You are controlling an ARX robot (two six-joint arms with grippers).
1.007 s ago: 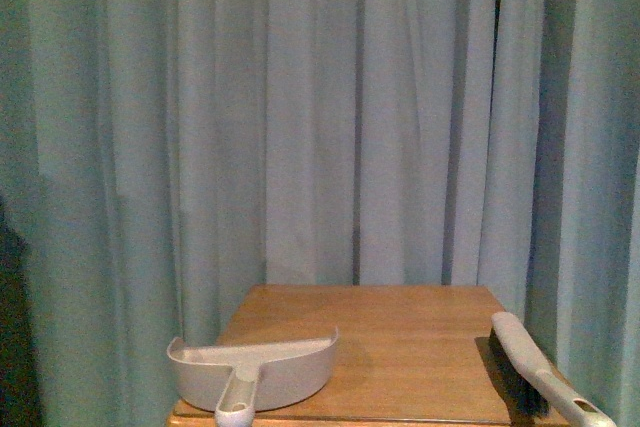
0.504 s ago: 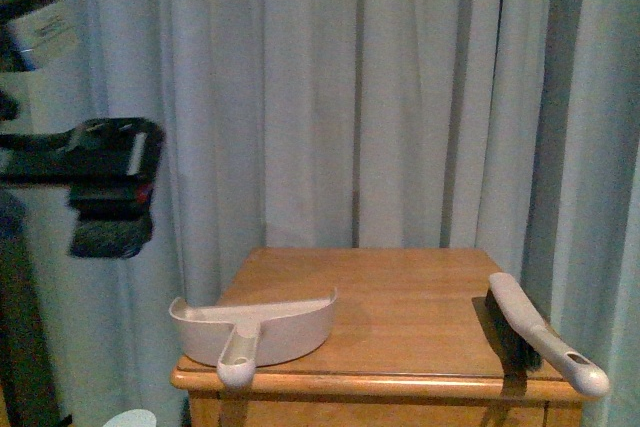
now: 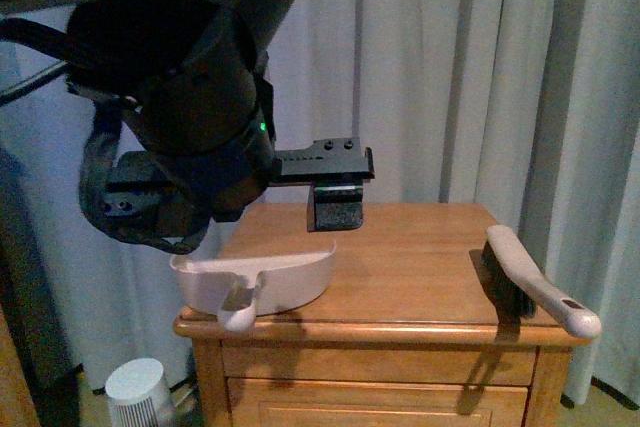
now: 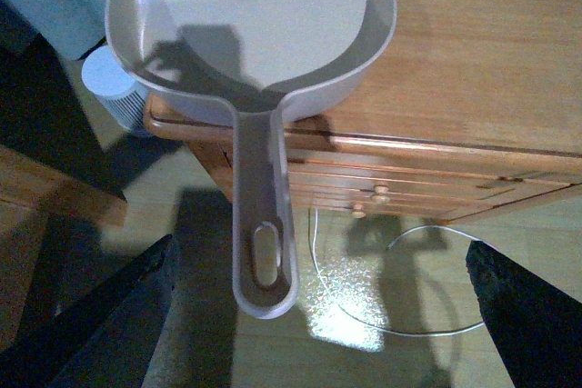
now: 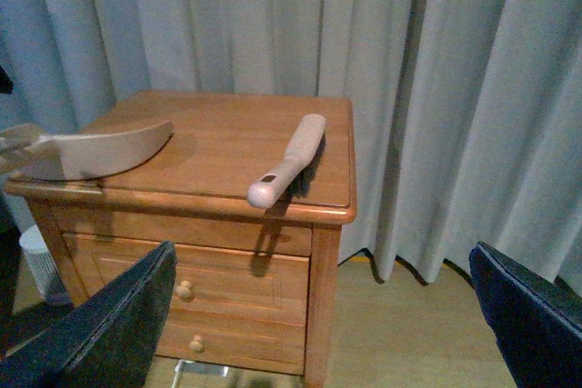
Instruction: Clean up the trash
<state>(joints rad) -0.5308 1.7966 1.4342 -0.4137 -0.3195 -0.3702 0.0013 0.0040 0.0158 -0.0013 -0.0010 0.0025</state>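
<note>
The trash is out of view in every frame. A beige dustpan [image 3: 262, 282] lies at the near left corner of a wooden nightstand [image 3: 420, 267], its handle sticking out over the front edge. My left gripper [image 4: 318, 320] hangs open above that handle [image 4: 262, 224], holding nothing. In the front view the left arm [image 3: 180, 97] fills the upper left, with one finger [image 3: 335, 209] over the pan. A beige hand brush [image 3: 535, 282] rests along the right edge. My right gripper [image 5: 318, 315] is open and empty, off the nightstand's front right corner.
Pale curtains [image 3: 450, 67] hang behind and beside the nightstand. A small white cylinder [image 3: 140, 392] stands on the floor at its left. A thin cable [image 4: 400, 320] loops across the wooden floor below the drawers [image 5: 227, 288].
The front view has dropped, so the nightstand's front now shows. My left arm has swung in from the left and now hangs over the dustpan. Dustpan and brush lie as before.
</note>
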